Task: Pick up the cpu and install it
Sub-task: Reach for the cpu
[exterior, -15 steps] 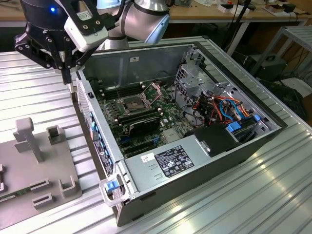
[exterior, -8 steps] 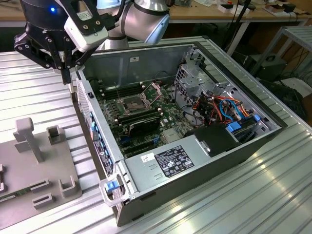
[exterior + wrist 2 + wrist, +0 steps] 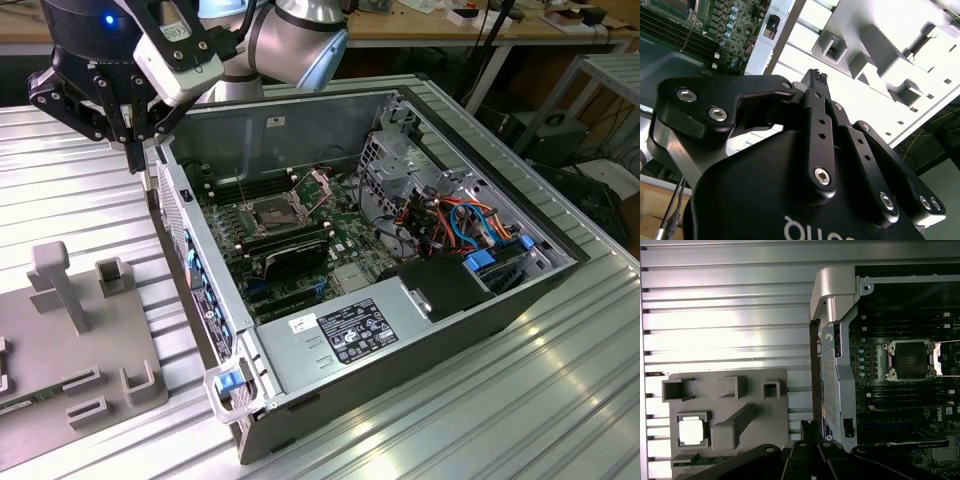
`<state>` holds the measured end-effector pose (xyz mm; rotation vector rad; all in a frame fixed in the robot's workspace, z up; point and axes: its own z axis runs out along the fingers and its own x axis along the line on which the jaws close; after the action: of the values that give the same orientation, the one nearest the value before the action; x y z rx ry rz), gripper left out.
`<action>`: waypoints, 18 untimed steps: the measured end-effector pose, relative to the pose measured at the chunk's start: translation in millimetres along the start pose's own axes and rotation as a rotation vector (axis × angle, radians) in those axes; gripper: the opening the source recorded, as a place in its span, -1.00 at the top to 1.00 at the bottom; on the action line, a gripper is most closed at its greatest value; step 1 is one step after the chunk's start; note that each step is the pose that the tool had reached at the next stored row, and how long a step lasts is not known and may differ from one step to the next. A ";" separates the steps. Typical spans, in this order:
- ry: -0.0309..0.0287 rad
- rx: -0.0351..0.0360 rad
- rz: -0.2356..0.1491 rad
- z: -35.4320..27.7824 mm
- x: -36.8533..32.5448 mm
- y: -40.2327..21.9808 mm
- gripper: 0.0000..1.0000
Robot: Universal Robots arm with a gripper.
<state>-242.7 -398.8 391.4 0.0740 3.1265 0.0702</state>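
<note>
I see my end effector (image 3: pixel 140 165) hanging over the counter (image 3: pixel 70 190), just beside the outer wall of the open computer case (image 3: pixel 300 125). Its fingers are clenched together, and I see nothing between them. The cpu (image 3: pixel 692 431) is not picked up yet. It lies flat, shiny face up, in a square pocket of the grey tray (image 3: pixel 765 415), which sits on the counter next to the case.

In the first wrist view the cpu is on the side of the tray away from the case. It is well apart from the fingertips, with a raised grey bar (image 3: pixel 735 422) of the tray between them. The cpu is square, so it has no long side. Its edges run straight with the tray's edges.

The socket (image 3: pixel 910 360) looks open inside the case, on the other side of the wall. So the end effector is between the two: cpu one way, socket the other way. I think the job is only at its start.
</note>
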 end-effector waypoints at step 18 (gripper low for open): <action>0.0155 -0.0007 -0.003 1.0 7.8 -0.4 0.79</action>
<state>-250.5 -398.8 390.2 0.0696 3.1420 0.0721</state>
